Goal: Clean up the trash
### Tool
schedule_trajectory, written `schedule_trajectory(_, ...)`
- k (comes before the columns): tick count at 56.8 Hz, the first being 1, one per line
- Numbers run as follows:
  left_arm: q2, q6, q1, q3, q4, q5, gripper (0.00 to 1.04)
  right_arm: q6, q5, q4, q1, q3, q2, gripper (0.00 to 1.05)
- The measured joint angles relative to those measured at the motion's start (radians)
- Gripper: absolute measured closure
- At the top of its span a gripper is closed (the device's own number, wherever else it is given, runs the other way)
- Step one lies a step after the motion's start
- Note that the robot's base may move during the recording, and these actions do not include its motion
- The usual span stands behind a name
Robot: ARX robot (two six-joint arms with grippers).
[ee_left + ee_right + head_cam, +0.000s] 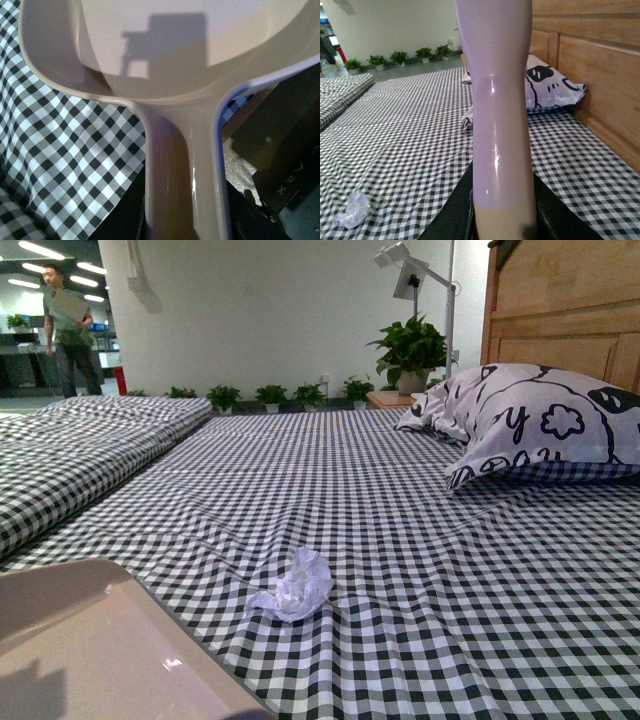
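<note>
The trash, a crumpled wad of white tissue point(293, 587), lies on the checked bed sheet near the front middle; the right wrist view also shows the trash point(353, 209), low on the sheet. A pale beige dustpan point(90, 650) sits at the front left, just left of the wad. My left gripper point(185, 220) is shut on the dustpan handle point(182, 165), and the pan's bowl point(200, 35) is empty. My right gripper point(502, 225) is shut on the lilac and beige brush handle point(501, 110); its bristles are out of view.
A black-and-white patterned pillow point(540, 425) lies at the back right against a wooden headboard point(560, 310). A folded checked quilt lies along the left side of the bed. Potted plants point(270, 395) line the far wall, where a person point(68, 330) stands.
</note>
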Motion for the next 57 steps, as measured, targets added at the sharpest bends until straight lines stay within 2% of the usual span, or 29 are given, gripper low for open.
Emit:
schedule_trajectory(30,0.212,0.055,-0.009,0.058,0.109,-0.026,0.8,0.0,0.0,0.0,0.0,0.0,0.0,0.85)
schedule_trajectory(55,0.244,0.163,-0.003,0.073,0.064,-0.052,0.8,0.0,0.0,0.0,0.0,0.0,0.0,0.85)
schedule_trajectory(57,0.244,0.164,-0.003,0.073,0.064,-0.052,0.8,-0.001,-0.011,-0.045,0.0,0.014,0.015,0.85)
